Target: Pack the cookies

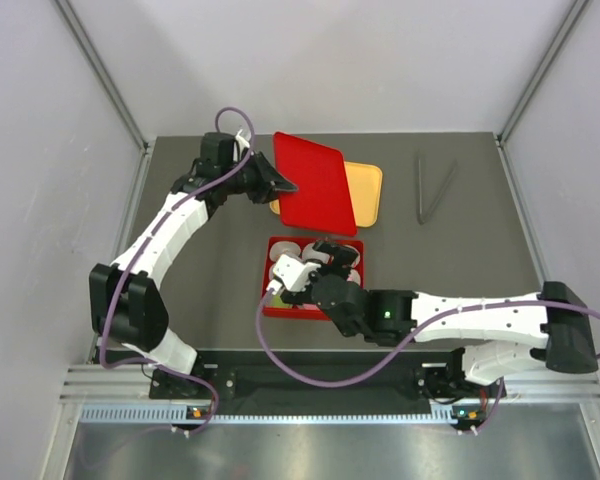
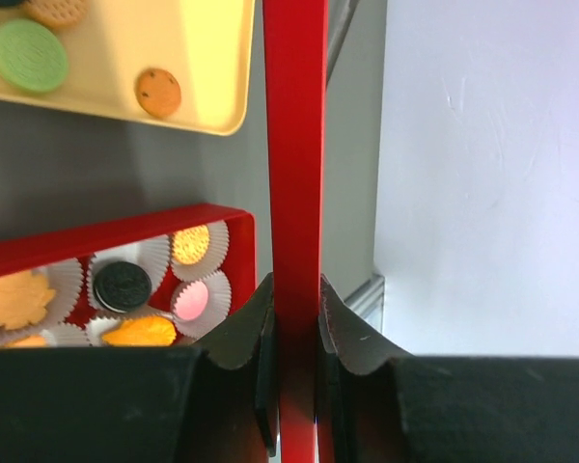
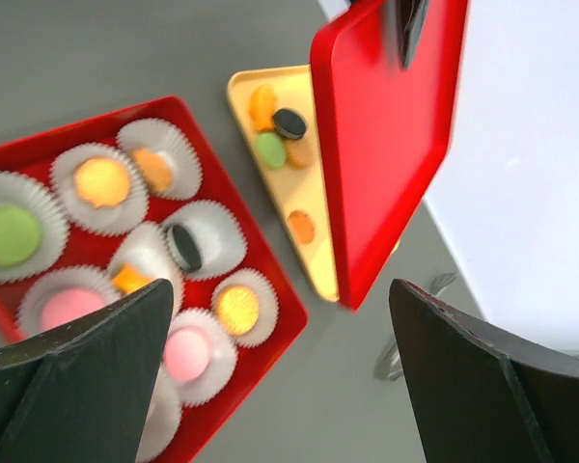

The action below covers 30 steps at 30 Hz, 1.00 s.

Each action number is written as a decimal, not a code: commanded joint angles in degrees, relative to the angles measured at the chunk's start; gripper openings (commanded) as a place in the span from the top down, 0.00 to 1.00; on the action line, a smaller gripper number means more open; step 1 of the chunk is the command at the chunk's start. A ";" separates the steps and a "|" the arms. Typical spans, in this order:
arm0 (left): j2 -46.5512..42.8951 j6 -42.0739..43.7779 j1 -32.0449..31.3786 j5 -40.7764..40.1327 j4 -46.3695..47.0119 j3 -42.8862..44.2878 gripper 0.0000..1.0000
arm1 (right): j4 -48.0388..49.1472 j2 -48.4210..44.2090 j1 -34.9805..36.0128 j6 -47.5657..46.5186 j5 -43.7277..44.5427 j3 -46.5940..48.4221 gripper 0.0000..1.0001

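The cookies (image 3: pixel 69 309) are small flat pieces in several colours, and they lie in two places. Most sit one to a cup in white pleated paper cups (image 3: pixel 217 217) inside the red box (image 3: pixel 234 188) at the middle of the grey table (image 1: pixel 460 260). The right wrist view shows a green round, two pink ones, glossy yellow-orange ones and a black one tilted on edge in its cup. The left wrist view shows one orange cookie with a leaf outline and a black sandwich cookie with a patterned face. A few more lie loose on the yellow tray (image 3: pixel 288 188) just beyond the box: orange, black and green rounds bunched at one end and a lone orange one with dark specks nearer the box. The left gripper (image 2: pixel 294 328) is clamped on the edge of the red lid (image 2: pixel 294 145), with both fingers pressed against its faces. It holds the lid raised and tilted over part of the yellow tray. The right gripper (image 3: pixel 280 289) hangs over the red box with its fingers spread wide and nothing between them. A pair of grey tongs (image 1: pixel 432 188) lies on the table to the right, well apart from the tray.
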 commanded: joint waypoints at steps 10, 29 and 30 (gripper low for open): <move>-4.52 -2.93 0.67 6.85 6.47 -4.40 1.00 | 23.41 9.51 -9.41 -16.57 2.24 -0.78 0.08; -7.60 -5.31 0.84 9.94 9.54 -5.81 0.94 | 41.62 11.45 -11.17 -29.58 10.50 -1.93 0.93; -7.60 -4.96 0.85 9.50 9.46 -5.29 0.85 | 41.36 11.01 -10.82 -29.93 11.03 -1.40 0.99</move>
